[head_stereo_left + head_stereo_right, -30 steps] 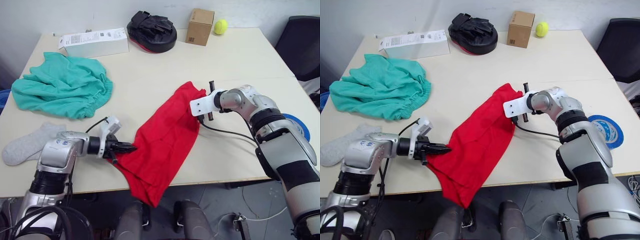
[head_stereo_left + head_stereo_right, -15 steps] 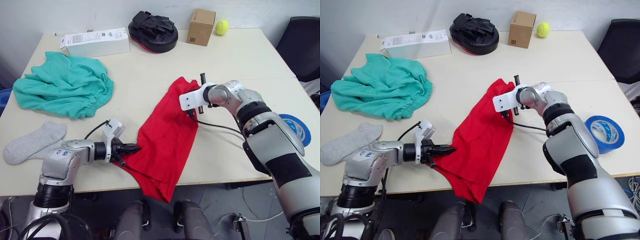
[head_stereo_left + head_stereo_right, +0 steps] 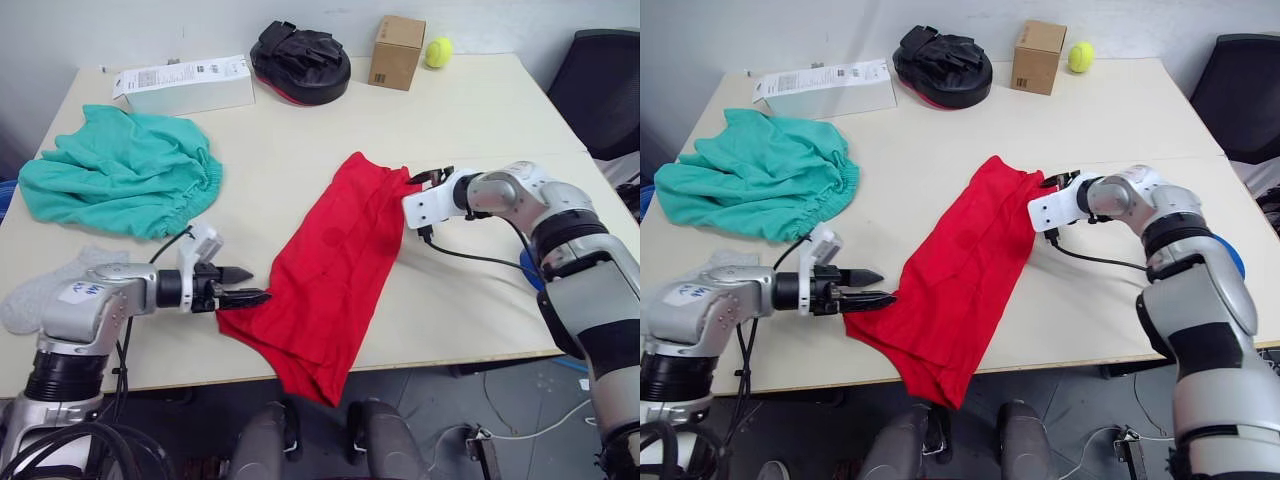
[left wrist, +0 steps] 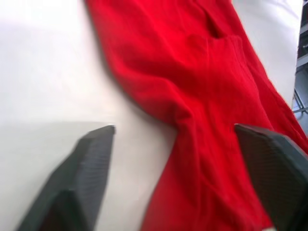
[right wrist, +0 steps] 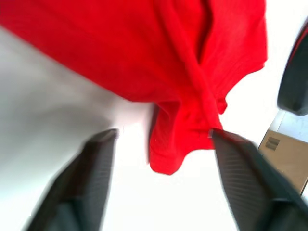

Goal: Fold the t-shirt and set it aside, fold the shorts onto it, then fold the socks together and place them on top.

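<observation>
Nearest, left hand point(image 3: 258, 284) now spread open at the t-shirt's point(image 3: 335, 260) near-left edge, no longer pinching it as half a second ago. Shirt lying in a longer, flatter diagonal band on the table point(image 3: 480, 100), lowest end drooping over the front edge. Right hand point(image 3: 427, 179) drawn back right, unclenched beside the far corner. Likely stretched out for folding (already folded in half lengthwise). Socks point(image 3: 30, 300) and shorts point(image 3: 115, 170) untouched at left. Farther back, printed label on the white box point(image 3: 185, 83), too small to read.
</observation>
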You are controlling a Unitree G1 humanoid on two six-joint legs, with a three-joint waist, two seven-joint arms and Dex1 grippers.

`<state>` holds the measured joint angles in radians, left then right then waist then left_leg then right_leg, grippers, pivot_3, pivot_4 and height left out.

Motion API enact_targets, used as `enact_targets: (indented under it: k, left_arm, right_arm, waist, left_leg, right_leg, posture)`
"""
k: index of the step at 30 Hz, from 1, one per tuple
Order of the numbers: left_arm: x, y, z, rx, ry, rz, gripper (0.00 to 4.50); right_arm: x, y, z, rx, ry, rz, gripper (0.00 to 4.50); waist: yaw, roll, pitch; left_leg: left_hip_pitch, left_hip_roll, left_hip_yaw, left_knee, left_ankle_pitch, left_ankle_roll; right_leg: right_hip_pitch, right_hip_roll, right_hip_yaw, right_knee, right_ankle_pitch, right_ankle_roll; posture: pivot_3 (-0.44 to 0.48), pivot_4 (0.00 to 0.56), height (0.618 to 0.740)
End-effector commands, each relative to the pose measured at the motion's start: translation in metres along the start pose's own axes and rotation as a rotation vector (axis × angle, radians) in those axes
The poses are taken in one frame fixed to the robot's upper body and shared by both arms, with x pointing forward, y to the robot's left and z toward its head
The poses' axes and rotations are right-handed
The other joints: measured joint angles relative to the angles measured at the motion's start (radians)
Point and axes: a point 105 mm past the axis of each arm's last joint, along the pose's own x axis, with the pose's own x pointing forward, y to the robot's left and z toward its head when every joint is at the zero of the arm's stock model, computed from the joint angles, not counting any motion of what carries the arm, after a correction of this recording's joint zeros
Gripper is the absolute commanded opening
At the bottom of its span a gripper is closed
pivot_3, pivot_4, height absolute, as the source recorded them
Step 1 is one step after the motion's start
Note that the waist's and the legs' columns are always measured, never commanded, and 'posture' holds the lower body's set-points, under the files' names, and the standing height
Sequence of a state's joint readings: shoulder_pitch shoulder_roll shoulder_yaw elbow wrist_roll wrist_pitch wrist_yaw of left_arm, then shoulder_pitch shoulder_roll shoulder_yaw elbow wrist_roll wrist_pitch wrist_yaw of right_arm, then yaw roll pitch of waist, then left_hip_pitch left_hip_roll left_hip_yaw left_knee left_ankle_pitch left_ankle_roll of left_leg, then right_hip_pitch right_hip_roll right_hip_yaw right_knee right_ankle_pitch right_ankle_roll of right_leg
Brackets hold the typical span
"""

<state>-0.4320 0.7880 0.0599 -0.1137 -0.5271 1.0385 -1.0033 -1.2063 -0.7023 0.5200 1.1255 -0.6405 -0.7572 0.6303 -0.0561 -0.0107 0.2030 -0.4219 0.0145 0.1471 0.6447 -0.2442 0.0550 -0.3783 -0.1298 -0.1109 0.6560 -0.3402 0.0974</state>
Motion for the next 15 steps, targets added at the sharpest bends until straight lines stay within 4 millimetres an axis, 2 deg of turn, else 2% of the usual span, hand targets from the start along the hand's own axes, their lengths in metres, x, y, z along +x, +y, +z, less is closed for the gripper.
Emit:
enact_targets:
  k: [1, 4, 7, 10, 15]
  left_arm:
    - [-0.015, -0.002, 0.02, 0.065, -0.025, -0.053, 4.5]
    - [-0.02, 0.007, 0.038, 0.091, -0.03, -0.047, 4.5]
    - [-0.016, 0.018, 0.059, 0.082, -0.033, -0.056, 4.5]
    - [-0.003, 0.031, 0.074, 0.086, -0.011, -0.068, 4.5]
    - [0.03, 0.044, 0.096, 0.076, 0.038, -0.074, 4.5]
  right_arm:
    - [-0.028, -0.006, 0.01, -0.036, -0.11, -0.046, 4.47]
    - [-0.05, 0.011, 0.024, -0.034, -0.193, -0.021, 4.47]
    - [-0.066, 0.029, 0.043, -0.048, -0.259, 0.003, 4.47]
    - [-0.078, 0.046, 0.066, -0.038, -0.348, 0.036, 4.47]
    - [-0.086, 0.067, 0.098, -0.046, -0.482, 0.076, 4.47]
  waist:
    - [0.006, 0.0, 0.0]
    - [0.023, 0.0, 0.0]
    - [0.031, 0.0, 0.0]
    - [0.032, 0.0, 0.0]
    - [0.033, -0.003, 0.002]
  left_leg:
    - [0.0, 0.0, 0.0, 0.0, 0.0, 0.0]
    - [0.0, 0.0, 0.0, 0.001, 0.0, 0.0]
    - [0.0, 0.0, 0.0, 0.003, 0.0, 0.001]
    - [0.0, 0.0, 0.001, 0.004, 0.0, 0.001]
    - [0.0, -0.001, 0.001, 0.005, 0.0, 0.002]
  right_leg:
    - [0.0, 0.0, 0.0, 0.0, 0.0, 0.0]
    - [0.001, 0.0, 0.0, -0.003, 0.0, 0.0]
    - [0.001, -0.001, 0.0, -0.003, 0.0, 0.0]
    - [0.001, 0.0, 0.0, -0.003, 0.0, 0.0]
    - [0.001, 0.0, 0.0, -0.002, 0.0, 0.0]
  posture:
    - [0.0, 0.15, 0.74]
    - [0.0, 0.15, 0.74]
    - [0.0, 0.15, 0.74]
    - [0.0, 0.15, 0.74]
    - [0.0, 0.15, 0.74]
